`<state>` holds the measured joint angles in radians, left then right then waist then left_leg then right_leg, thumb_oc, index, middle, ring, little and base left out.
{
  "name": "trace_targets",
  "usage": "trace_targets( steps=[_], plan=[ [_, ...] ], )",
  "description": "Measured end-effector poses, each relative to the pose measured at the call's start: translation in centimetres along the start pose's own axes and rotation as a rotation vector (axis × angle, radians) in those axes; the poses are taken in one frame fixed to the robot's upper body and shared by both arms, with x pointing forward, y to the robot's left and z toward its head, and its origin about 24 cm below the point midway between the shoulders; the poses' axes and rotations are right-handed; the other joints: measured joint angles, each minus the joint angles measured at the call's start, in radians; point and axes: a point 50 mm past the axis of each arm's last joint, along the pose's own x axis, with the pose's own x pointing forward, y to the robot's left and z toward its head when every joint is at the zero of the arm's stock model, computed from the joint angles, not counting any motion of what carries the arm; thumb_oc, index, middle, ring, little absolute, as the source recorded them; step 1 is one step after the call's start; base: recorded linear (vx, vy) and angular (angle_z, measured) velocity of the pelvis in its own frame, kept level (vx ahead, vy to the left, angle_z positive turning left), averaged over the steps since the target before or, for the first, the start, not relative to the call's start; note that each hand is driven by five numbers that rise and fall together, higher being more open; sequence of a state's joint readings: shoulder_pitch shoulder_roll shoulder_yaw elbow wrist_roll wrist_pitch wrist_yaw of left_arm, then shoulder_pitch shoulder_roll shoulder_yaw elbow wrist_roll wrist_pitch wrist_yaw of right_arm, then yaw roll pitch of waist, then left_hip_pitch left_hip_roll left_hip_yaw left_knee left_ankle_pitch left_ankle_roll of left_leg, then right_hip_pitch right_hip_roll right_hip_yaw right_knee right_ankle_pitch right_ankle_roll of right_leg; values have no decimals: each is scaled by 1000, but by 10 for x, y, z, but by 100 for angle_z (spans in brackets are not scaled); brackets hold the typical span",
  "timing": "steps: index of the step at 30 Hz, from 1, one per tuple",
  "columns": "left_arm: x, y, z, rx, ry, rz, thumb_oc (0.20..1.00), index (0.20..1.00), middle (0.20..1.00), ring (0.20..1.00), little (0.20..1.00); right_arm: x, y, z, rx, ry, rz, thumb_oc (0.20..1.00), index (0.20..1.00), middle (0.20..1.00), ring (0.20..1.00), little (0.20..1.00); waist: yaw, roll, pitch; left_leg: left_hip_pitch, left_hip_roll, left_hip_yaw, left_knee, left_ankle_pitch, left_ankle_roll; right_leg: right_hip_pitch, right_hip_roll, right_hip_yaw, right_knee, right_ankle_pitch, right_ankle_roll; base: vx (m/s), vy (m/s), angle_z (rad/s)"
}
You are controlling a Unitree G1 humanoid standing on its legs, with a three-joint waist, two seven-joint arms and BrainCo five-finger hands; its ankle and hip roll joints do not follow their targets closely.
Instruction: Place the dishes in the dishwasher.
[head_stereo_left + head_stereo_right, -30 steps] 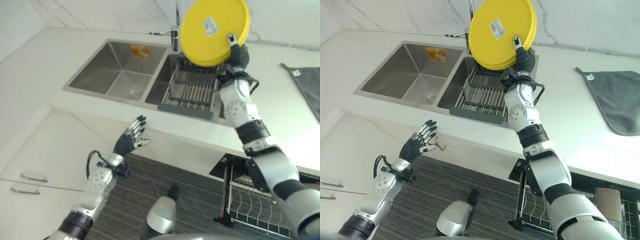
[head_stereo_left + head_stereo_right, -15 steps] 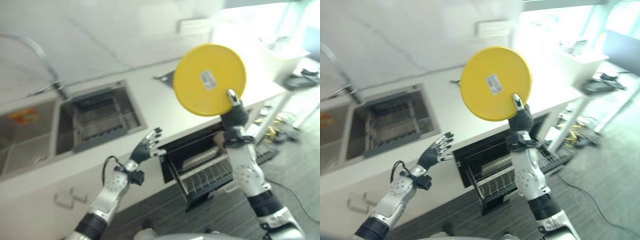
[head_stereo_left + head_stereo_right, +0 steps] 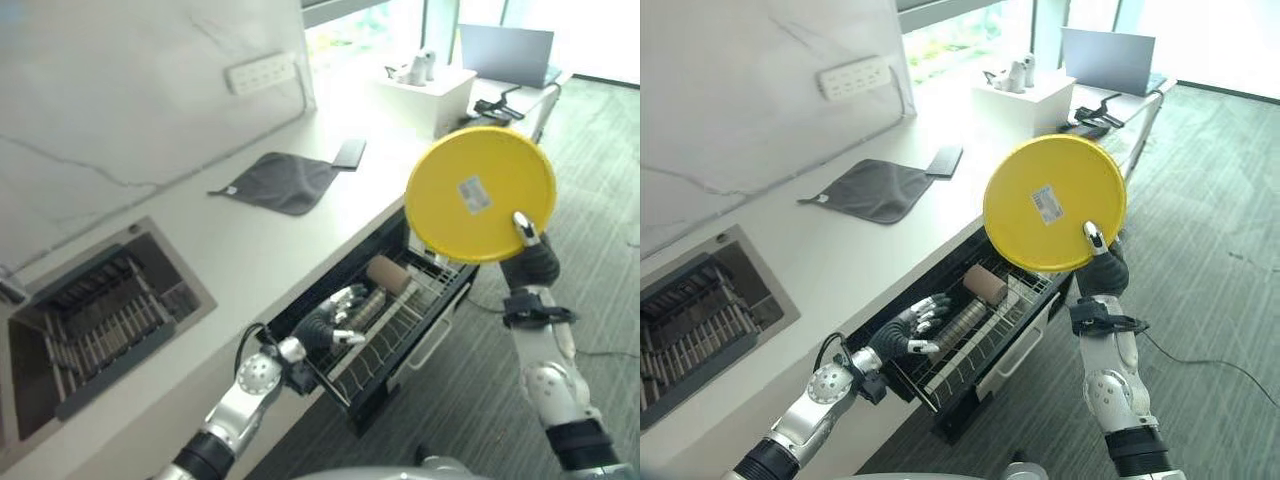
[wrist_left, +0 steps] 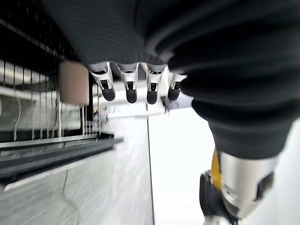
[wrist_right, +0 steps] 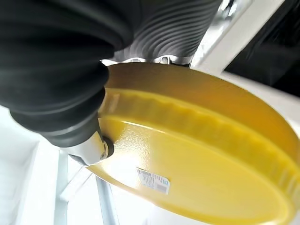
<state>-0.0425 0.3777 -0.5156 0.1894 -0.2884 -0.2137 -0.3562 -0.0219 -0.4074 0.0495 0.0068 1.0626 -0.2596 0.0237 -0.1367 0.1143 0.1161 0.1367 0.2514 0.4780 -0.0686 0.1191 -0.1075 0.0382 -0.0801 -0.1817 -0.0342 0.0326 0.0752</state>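
**Yellow plate held up over the open rack**

Nearest, the left hand (image 3: 902, 338) floats at the pulled-out wire rack (image 3: 975, 345), fingers loosely straight, holding nothing. The right hand (image 3: 1103, 270) pinches one round, glossy yellow plate (image 3: 1053, 203) upright by its lower rim, underside with a sticker facing the camera, above the rack. A cylindrical cup (image 3: 984, 283) lies inside. Further back on the white bench (image 3: 855, 260): one grey cloth (image 3: 873, 189).

White sticker (image 3: 1045, 202) on yellow plate (image 3: 1055, 204), print too small to read.
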Motion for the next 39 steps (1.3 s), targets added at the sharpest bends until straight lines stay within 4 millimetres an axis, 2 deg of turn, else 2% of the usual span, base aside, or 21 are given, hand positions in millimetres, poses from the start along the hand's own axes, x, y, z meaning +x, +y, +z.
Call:
trace_targets(
  steps=[4,6,12,15,18,23,27,33,36,39],
  plan=[
    [0,-5,-13,-19,75,-40,1000,1000,1000,1000,1000,-8,-9,-10,-24,81,0,200,200,200,200,200,-22,16,32,3,-11,1,-3,-30,6,0,-10,5,0,2,9,29,51,-3],
    [-7,-8,-38,-13,209,-55,1000,1000,1000,1000,1000,-14,-14,-18,-30,137,9,200,200,200,200,200,-22,24,41,2,-25,-2,-3,-38,4,8,-22,2,-3,11,30,45,50,6],
    [-33,-15,-74,-52,382,2,1000,1000,1000,1000,1000,-21,-27,-27,-72,192,-29,200,200,200,200,200,-18,-2,59,3,-61,-8,-16,-40,6,24,-51,-8,-23,20,53,23,34,7],
    [-53,-16,-100,-102,492,110,1000,1000,1000,1000,1000,-29,-30,-40,-74,246,-48,200,200,200,200,200,-18,-19,70,2,-75,-26,-16,-41,7,35,-66,-25,-35,24,56,8,27,15],
    [-75,-12,-120,-129,584,226,1000,1000,1000,1000,1000,-34,-32,-53,-65,277,-72,200,200,200,200,200,8,-35,84,-3,-85,-39,-16,-43,10,43,-75,-39,-38,22,62,28,41,15],
    [-111,-23,-146,-203,703,359,1000,1000,1000,1000,1000,-38,-27,-67,-87,321,-57,200,200,200,200,200,36,-36,89,-9,-102,-62,-16,-49,18,48,-92,-57,-38,17,69,38,25,14],
    [-127,-34,-157,-254,749,442,1000,1000,1000,1000,1000,-44,-32,-78,-119,359,-89,200,200,200,200,200,69,-38,91,-13,-110,-87,-16,-50,21,61,-101,-82,-37,11,77,18,45,18],
    [-139,-40,-166,-292,795,495,1000,1000,1000,1000,1000,-42,-39,-78,-208,365,-149,200,200,200,200,200,101,-45,98,-37,-123,-120,-12,-52,24,52,-118,-110,-19,3,85,17,45,14],
    [-134,-36,-163,-282,777,494,1000,1000,1000,1000,1000,-34,-37,-75,-231,344,-177,200,200,200,200,200,117,-50,108,-67,-126,-128,6,-58,29,22,-126,-112,12,-3,85,-41,52,8],
    [-115,-13,-153,-247,710,511,1000,1000,1000,1000,1000,-8,-25,-64,-264,250,-189,200,200,200,200,200,124,-57,165,-129,-123,-145,59,-63,37,-38,-140,-118,84,-19,76,-94,28,13]
  ],
)
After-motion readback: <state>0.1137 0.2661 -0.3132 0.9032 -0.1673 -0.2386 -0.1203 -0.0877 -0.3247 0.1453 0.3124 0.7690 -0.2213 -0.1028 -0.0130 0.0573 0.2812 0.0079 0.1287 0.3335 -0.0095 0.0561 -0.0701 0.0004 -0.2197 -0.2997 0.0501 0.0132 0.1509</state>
